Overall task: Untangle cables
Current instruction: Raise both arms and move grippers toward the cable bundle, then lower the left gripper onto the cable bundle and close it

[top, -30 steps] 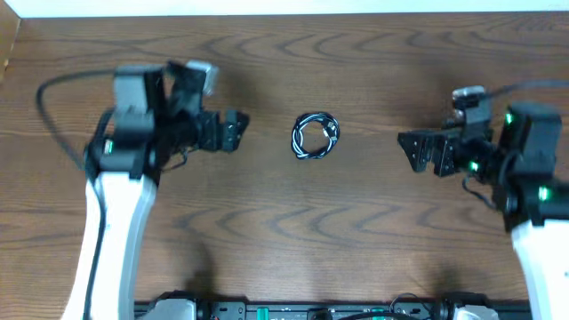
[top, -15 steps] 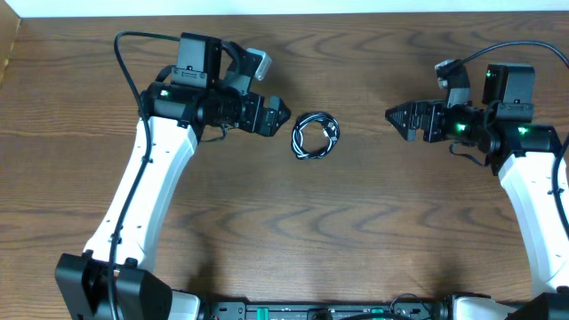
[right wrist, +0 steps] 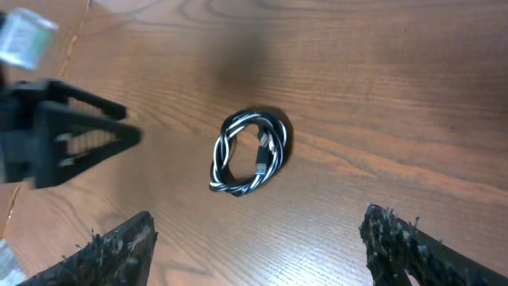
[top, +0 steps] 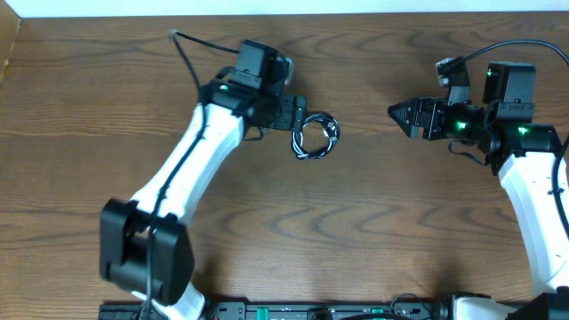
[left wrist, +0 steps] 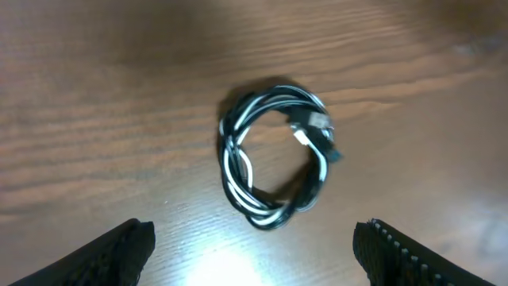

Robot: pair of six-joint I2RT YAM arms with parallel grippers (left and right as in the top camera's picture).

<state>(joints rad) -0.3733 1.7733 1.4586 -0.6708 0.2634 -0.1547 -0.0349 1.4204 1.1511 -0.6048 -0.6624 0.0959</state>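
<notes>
Leftmost, the left gripper point(top: 300, 112) hovers just beside the upper-left edge of the cables point(top: 331, 132), its jaws spread wide and holding nothing. One black and one white, the cables lie wound together in a small coil on the table point(top: 267, 231). The right gripper point(top: 396, 114) hangs well apart to the right, jaws likewise open and empty.
</notes>
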